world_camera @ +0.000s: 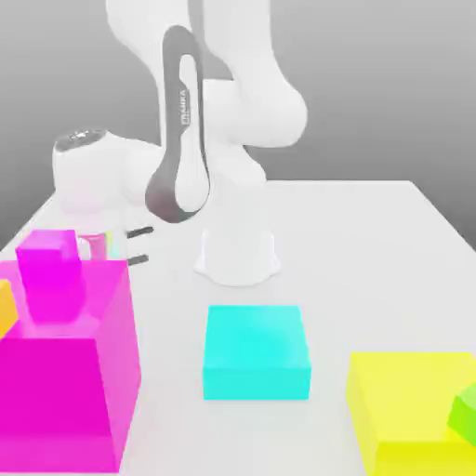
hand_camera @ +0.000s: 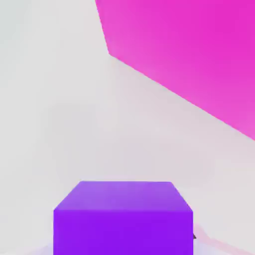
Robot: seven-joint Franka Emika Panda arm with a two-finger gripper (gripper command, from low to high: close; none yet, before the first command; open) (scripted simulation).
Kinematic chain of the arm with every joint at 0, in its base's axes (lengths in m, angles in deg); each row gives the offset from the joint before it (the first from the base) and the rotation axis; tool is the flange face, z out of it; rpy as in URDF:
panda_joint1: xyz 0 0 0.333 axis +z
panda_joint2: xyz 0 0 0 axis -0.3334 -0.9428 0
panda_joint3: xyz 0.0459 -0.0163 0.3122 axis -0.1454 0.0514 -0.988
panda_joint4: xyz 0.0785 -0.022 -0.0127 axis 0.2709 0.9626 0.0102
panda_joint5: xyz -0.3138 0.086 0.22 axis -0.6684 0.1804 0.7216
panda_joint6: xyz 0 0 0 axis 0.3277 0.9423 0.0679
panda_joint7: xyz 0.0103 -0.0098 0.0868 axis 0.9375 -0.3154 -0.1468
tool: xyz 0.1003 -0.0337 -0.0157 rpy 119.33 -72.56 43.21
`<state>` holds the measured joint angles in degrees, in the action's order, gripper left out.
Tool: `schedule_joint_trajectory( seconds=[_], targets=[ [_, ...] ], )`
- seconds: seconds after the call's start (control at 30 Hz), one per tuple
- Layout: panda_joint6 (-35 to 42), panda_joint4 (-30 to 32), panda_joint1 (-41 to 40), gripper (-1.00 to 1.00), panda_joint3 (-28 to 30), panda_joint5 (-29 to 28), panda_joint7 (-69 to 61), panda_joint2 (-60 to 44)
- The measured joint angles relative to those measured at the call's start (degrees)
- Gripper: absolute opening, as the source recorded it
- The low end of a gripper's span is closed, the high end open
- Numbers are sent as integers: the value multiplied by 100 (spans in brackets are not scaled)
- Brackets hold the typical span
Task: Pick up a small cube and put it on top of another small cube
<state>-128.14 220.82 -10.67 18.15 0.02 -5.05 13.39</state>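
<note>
One purple cube [hand_camera: 123, 216] in hand view; exterior shows cyan block [world_camera: 257, 351]

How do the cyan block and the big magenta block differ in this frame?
The cyan block is low and flat; the big magenta block stands much taller. The cyan block's top is bare, while the magenta one carries a smaller magenta cube on top. The cyan block sits mid-table; the magenta block is at the exterior view's left. Both rest on the white table.
</note>
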Motion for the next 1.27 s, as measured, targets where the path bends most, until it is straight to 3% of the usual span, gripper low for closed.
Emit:
schedule_joint_trajectory(
  seconds=[0.17, 0.33, 0.93, 1.07, 1.1, 1.27],
  targets=[
    [827, -792, -320, -100, 128, -261, 135, 517],
    [1780, -1785, -326, -100, 134, -105, 258, 605],
    [4923, -5031, 607, -100, -602, 441, 1508, -213],
    [4552, -4882, 1213, -100, -660, 525, 1659, -571],
    [4358, -4763, 1257, 100, -577, 542, 1654, -653],
    [4358, -4763, 1127, 100, -577, 542, 1654, -653]
  ],
)
